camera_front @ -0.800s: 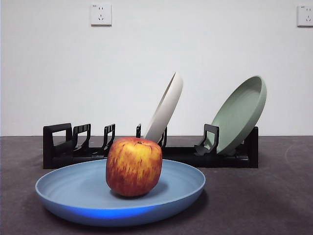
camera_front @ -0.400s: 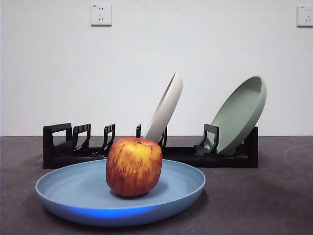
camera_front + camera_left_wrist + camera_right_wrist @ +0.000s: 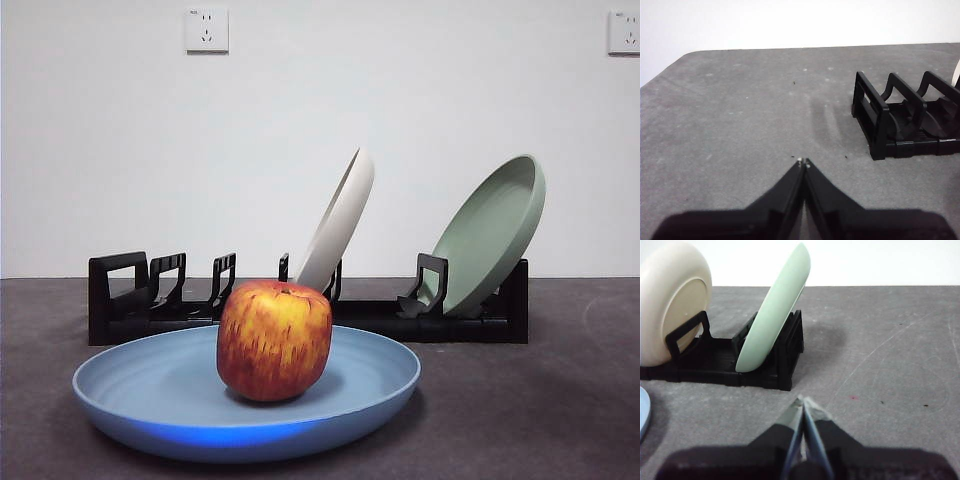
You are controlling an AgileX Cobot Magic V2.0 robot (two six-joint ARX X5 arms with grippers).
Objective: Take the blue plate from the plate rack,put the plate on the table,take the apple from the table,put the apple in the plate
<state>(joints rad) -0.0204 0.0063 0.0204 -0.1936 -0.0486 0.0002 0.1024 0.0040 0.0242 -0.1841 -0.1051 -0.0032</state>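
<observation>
Apple [image 3: 273, 340] at rest in blue plate [image 3: 150, 385] on table [image 3: 560, 400], unchanged from the earlier frames; we see left gripper [image 3: 803, 161] and right gripper [image 3: 802, 401] closed and empty near plate rack [image 3: 120, 300].

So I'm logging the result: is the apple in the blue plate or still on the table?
In the plate. The apple sits upright inside the blue plate, which lies flat on the table.

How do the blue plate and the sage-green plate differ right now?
The blue plate lies flat on the table; the sage-green plate stands tilted in the plate rack. The blue plate holds the apple; the sage-green plate holds nothing. Both are round, matte and shallow with raised rims.
</observation>
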